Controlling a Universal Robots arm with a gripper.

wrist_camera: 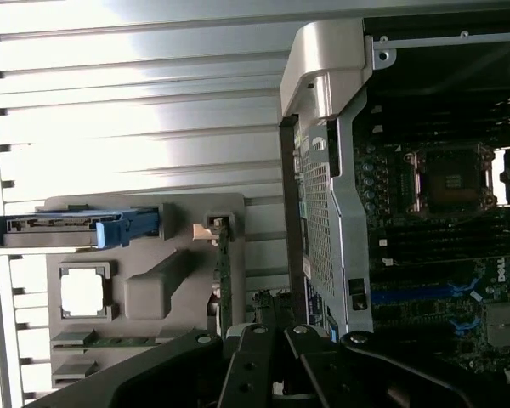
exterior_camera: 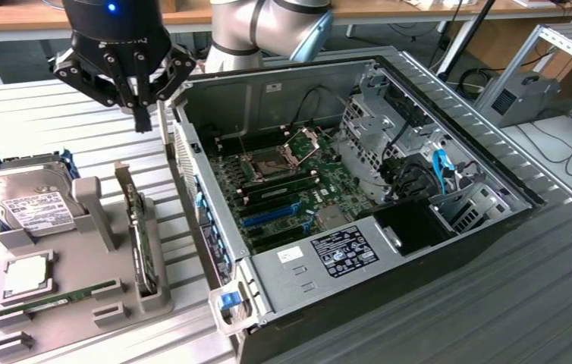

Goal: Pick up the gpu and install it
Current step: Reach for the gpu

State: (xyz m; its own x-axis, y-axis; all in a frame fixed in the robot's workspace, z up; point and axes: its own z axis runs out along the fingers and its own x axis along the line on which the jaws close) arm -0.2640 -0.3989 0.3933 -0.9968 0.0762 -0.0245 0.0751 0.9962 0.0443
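The gpu (exterior_camera: 140,227) is a thin black card standing on edge in a slot of the grey parts holder (exterior_camera: 92,216), its silver bracket at the far end. In the wrist view the gpu (wrist_camera: 223,274) appears edge-on beside the holder's raised block. My gripper (exterior_camera: 141,120) hangs above the slatted table, up and beyond the holder, beside the computer case's (exterior_camera: 367,250) rear corner. Its fingers are shut together with nothing between them. The case lies open with the motherboard (exterior_camera: 286,186) and blue slots (exterior_camera: 265,217) exposed.
The holder also carries a silver hard drive (exterior_camera: 28,205) in a blue frame, a CPU (exterior_camera: 25,274) and a green RAM stick (exterior_camera: 58,297). Cables and drive cages (exterior_camera: 407,152) crowd the case's far side. An aluminium frame (exterior_camera: 570,45) stands at the exterior view's right.
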